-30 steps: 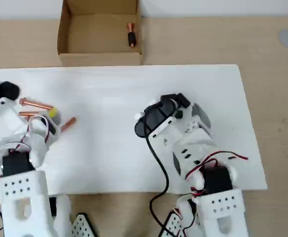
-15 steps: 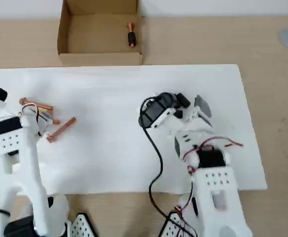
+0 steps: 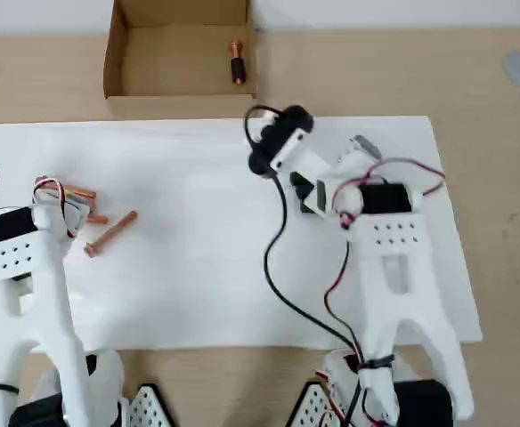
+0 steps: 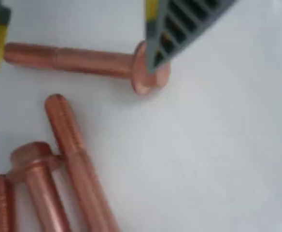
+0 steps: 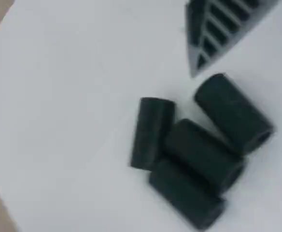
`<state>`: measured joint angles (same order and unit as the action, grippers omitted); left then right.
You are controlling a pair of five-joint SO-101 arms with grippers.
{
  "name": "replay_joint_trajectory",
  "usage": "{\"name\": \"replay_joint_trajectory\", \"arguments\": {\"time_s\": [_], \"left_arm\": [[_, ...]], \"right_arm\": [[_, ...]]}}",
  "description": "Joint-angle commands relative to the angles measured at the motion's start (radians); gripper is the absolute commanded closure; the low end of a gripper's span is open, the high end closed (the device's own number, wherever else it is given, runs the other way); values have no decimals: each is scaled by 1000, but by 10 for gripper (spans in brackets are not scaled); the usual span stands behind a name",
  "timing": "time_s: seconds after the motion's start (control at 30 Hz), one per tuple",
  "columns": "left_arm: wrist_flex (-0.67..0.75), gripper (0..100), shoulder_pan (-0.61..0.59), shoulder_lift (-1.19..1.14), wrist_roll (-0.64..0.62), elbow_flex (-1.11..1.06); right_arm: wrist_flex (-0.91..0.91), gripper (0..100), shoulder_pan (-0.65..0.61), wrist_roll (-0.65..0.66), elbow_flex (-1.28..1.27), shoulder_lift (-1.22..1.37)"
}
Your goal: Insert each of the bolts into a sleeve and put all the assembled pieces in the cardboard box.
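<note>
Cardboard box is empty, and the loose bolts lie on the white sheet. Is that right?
No, the box is not empty. The high view shows one assembled piece inside it, by its right wall. The loose bolts do lie on the white sheet.

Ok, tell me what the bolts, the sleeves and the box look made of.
The bolts look like copper-coloured metal: smooth, softly shiny, with cut threads. The sleeves are dark and matte, probably plastic or rubber; the look does not settle which. The cardboard box is plain brown cardboard, dull, with thin walls.
</note>
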<state>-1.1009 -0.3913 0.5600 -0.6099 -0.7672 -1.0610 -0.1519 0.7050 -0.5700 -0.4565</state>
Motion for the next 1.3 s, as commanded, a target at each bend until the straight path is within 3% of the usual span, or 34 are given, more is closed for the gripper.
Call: {"name": "replay_joint_trajectory", "arguments": {"time_s": [0.0, 0.2, 0.6, 0.9, 1.27], "left_arm": [[-5, 784, -11, 44, -8, 26], [-3, 785, -15, 62, -5, 6], [0, 785, -11, 62, -3, 8], [-3, 785, -14, 62, -3, 9], [-5, 785, -18, 62, -2, 6]], "right_arm": [[-140, 659, -56, 34, 111, 10], [-253, 659, -120, 175, 102, 18], [-258, 659, -35, 394, 124, 265], [-321, 659, -35, 559, 183, 285], [-315, 659, -30, 614, 214, 403]]}}
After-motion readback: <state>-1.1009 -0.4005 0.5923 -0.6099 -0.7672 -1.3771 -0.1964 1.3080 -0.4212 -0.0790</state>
